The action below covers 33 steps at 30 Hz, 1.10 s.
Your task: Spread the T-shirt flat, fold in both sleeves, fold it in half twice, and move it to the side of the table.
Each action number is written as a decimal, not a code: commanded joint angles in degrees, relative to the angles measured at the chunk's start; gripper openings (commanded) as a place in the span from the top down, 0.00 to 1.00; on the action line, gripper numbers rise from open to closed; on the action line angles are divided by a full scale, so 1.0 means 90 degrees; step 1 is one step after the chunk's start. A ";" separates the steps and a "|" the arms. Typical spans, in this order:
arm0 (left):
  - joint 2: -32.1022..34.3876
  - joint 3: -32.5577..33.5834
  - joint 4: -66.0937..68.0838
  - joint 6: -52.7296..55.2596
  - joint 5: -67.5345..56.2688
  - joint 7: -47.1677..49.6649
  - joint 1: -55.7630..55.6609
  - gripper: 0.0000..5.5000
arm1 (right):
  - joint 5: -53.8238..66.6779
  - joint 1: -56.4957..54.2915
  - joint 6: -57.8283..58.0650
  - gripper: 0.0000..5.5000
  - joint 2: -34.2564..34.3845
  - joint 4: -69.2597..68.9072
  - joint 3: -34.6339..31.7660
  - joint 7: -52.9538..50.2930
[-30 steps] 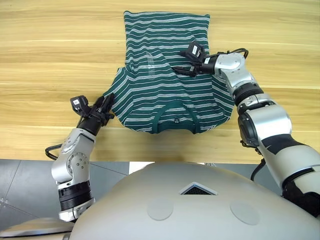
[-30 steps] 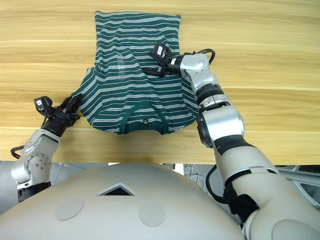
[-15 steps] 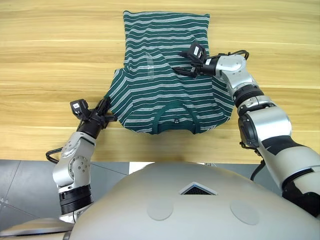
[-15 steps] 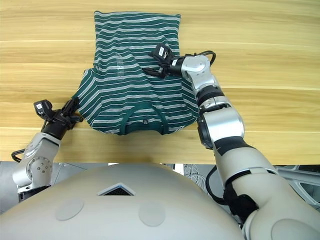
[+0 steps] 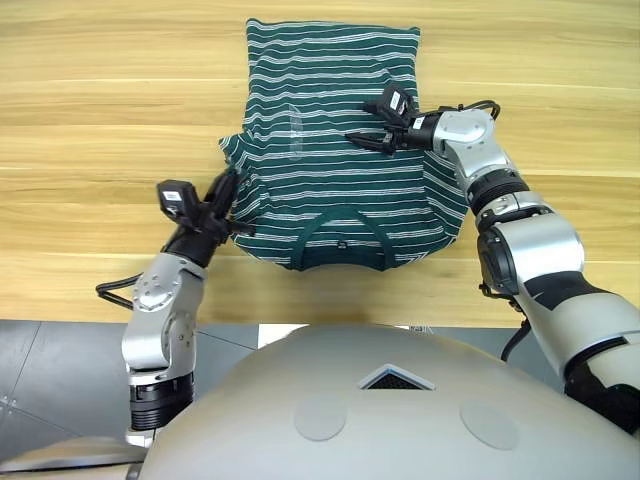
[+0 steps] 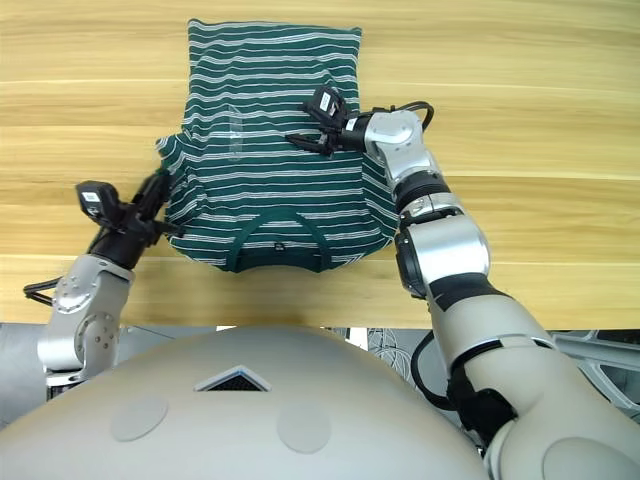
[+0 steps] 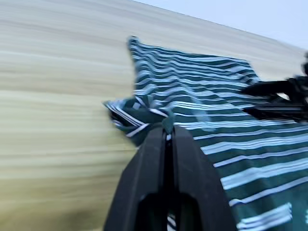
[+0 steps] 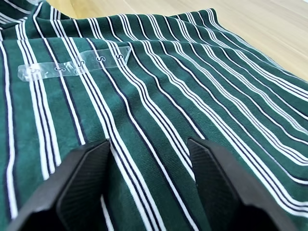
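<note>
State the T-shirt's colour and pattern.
Dark green T-shirt with thin white and navy stripes; clearest in right wrist view.

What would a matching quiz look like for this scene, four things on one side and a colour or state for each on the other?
Things:
1. left end effector
2. right end effector
3. size sticker
4. table

States:
A. open over the middle of the T-shirt
B. light wood
C. clear strip on the fabric
D. shut on the sleeve

Pairs: 1-D, 2-A, 3-C, 4-B
</note>
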 commanded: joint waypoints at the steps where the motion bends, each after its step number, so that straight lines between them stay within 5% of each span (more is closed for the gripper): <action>1: 0.0324 -0.0641 -0.0213 -0.0067 0.0705 -0.0043 -0.0081 1.00 | 0.0023 0.0060 -0.0065 0.45 -0.0114 -0.0085 -0.0048 0.0053; 8: 0.0589 -0.1939 -0.0054 0.0030 0.1882 0.0011 -0.0452 1.00 | 0.0061 0.0169 -0.0184 0.45 -0.0159 -0.0207 -0.0078 0.0131; 17: 0.0609 -0.2228 0.0442 0.0243 0.2236 0.0093 -0.0670 1.00 | 0.0112 0.0327 -0.0238 0.45 -0.0170 -0.0347 -0.0133 0.0165; 27: 0.0584 -0.2280 -0.1041 0.0844 0.0929 -0.0641 -0.0665 0.72 | 0.0703 0.0272 -0.0525 0.45 -0.0098 -0.0630 -0.0608 0.0330; 33: 0.0930 -0.1857 -0.0927 -0.0127 0.1126 -0.0721 -0.0622 0.54 | 0.1466 0.1255 -0.0417 0.45 -0.0453 -0.2842 -0.1008 0.0534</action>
